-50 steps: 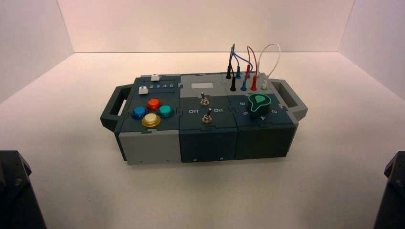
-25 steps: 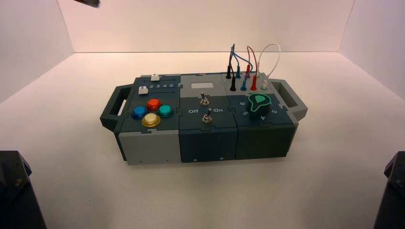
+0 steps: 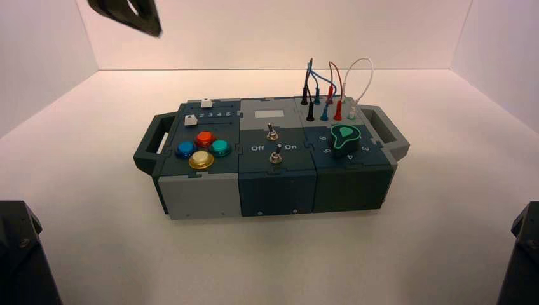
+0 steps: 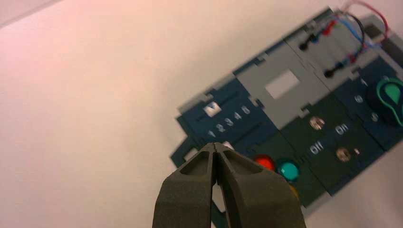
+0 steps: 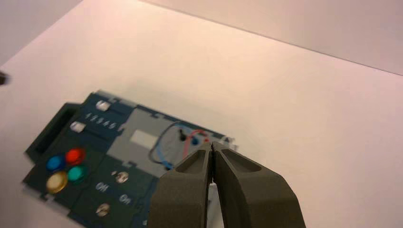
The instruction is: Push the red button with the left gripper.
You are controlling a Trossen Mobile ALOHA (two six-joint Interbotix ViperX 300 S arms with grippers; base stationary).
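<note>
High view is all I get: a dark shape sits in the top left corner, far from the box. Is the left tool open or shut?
Observer: The left wrist view shows the left tool shut, with its fingertips together.
Operator: Does that camera see the red button?
Observer: Yes. The red button shows just past the tips, next to the teal button, and nothing is touching it.
Operator: And the right tool?
Observer: The right tool is shut too, held clear of the box.

Red button (image 3: 204, 138) open above — blue (image 3: 185, 150), teal (image 3: 220, 148) buttons flank.
</note>
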